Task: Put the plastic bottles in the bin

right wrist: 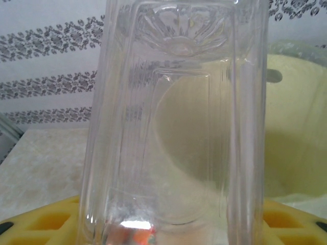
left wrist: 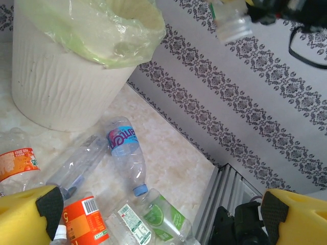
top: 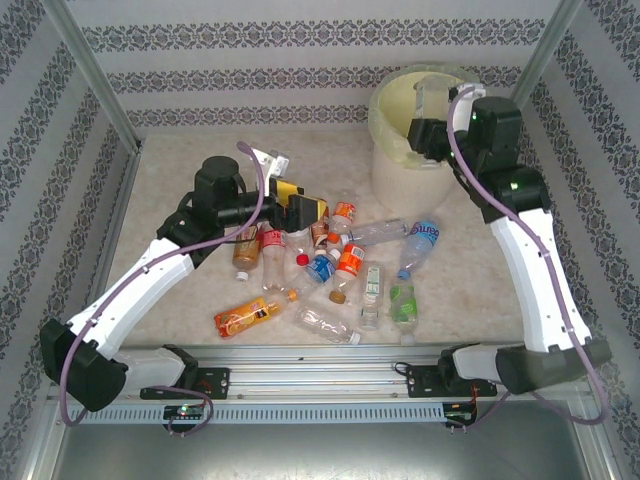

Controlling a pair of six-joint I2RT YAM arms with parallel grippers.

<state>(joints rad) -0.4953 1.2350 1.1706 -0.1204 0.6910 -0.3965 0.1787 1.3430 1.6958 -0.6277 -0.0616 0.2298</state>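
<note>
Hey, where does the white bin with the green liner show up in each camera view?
Top external: bin at upper right, beyond the scattered bottles.
Left wrist: bin at upper left, above the blue-labelled bottle.
Right wrist: bin at right, behind the held clear bottle.
Shared landmark: the patterned striped wall.

Bin [top: 400, 178] white, liner [top: 392, 108] yellow-green; bottle [right wrist: 173, 127] clear; walls [top: 300, 40] grey floral stripes; tabletop [top: 460, 280] beige.

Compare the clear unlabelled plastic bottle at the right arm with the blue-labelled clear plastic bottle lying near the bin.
The clear unlabelled plastic bottle is held in the jaws of the right gripper over the round white bin; the blue-labelled clear plastic bottle lies on the table. The first is bare; the second carries a blue label and cap. Both are clear plastic.
</note>
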